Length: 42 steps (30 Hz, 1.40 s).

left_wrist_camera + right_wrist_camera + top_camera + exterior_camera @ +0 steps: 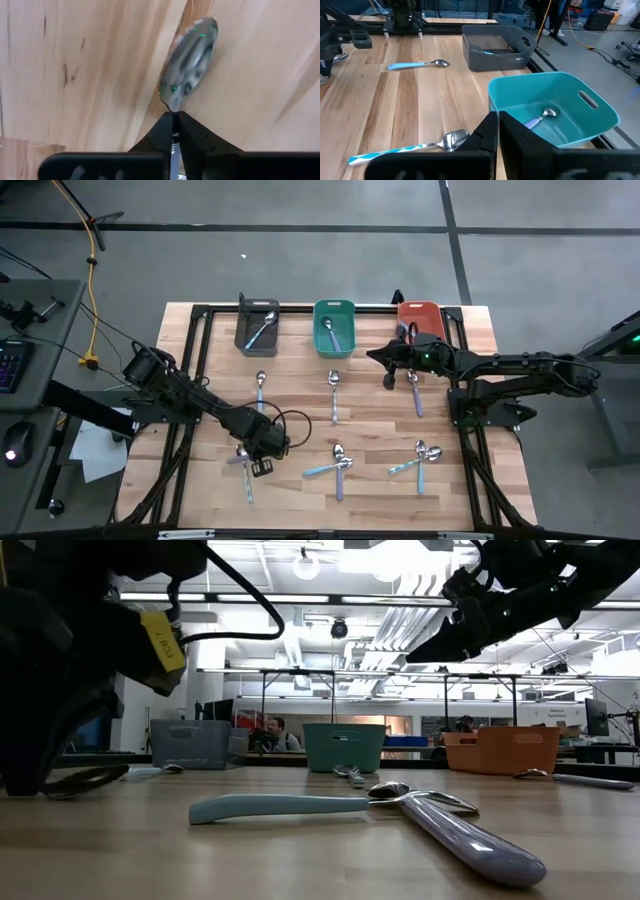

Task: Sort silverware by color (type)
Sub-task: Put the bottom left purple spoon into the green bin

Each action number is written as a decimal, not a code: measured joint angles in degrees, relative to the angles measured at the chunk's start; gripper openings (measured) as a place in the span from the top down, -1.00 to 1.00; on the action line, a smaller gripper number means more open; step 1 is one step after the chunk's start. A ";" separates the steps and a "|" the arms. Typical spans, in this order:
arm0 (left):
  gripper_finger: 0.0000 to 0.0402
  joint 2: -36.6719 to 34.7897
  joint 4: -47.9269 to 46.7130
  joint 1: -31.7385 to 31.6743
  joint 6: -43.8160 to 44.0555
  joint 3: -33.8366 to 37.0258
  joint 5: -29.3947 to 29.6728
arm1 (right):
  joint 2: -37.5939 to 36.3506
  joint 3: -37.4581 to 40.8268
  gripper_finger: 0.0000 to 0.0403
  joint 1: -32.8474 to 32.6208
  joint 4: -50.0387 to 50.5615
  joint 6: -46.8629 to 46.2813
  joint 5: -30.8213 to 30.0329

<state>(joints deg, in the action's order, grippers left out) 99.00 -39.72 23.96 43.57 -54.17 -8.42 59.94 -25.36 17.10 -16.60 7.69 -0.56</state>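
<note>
Your left gripper (173, 131) is clamped on the neck of a shiny-bowled, pale-lavender-handled spoon (189, 62); so thin a pinch may let it swivel or slip when you lift.

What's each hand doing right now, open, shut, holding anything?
Left hand: shut on the neck of a spoon lying on the table.
Right hand: shut, holding nothing, raised near the teal bin.
</note>
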 joint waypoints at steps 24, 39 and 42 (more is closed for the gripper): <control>1.00 -16.19 7.53 -27.67 -12.12 -4.81 -5.21 | 0.00 0.00 1.00 -0.02 0.04 0.30 -0.06; 1.00 -7.45 49.97 -57.14 -11.95 -4.79 -25.07 | 0.00 0.00 1.00 -0.02 -0.37 -1.87 -2.50; 1.00 -3.72 55.81 -59.84 -10.43 -5.84 -26.34 | 0.00 0.00 1.00 -0.01 -0.39 -1.98 -3.97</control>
<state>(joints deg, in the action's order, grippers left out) 95.27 16.09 -35.88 33.13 -60.01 -34.76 59.94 -25.36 17.09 -16.99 5.72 -4.53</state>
